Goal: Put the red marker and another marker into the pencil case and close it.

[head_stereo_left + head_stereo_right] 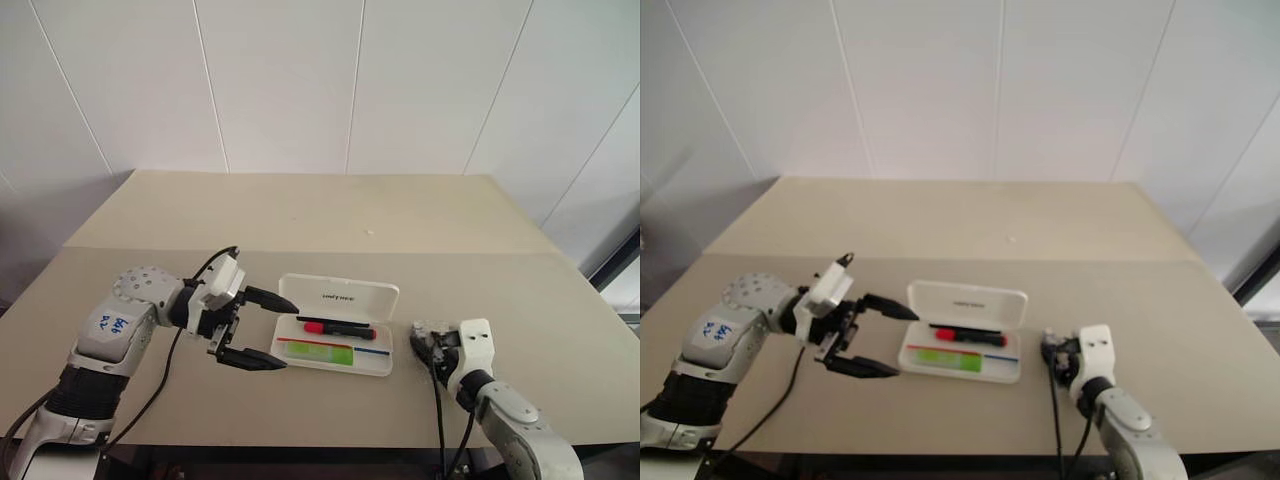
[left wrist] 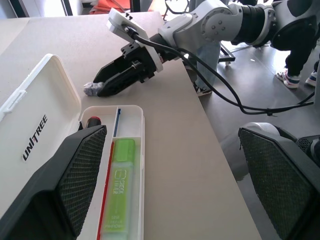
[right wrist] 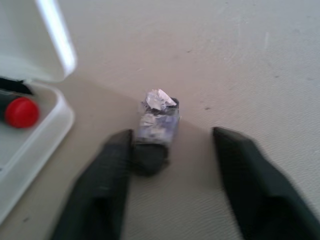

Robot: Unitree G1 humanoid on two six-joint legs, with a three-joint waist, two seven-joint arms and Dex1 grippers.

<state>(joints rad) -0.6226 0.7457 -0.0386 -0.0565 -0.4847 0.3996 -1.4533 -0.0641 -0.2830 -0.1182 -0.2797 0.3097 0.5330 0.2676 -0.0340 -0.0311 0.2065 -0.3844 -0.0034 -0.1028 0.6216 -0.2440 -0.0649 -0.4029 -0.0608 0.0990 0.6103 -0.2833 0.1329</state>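
The right gripper (image 3: 170, 187) rests low on the table (image 1: 300, 215), fingers apart around a small grey-black block (image 3: 156, 131), perhaps touching it. The left gripper (image 1: 262, 330) gapes wide beside the open pencil case (image 1: 340, 295), which holds the red marker (image 1: 338, 326) and green highlighter (image 1: 318, 352).

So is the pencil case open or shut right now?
Open. The pencil case has its lid tipped back, and the red marker and green highlighter lie exposed in the tray.
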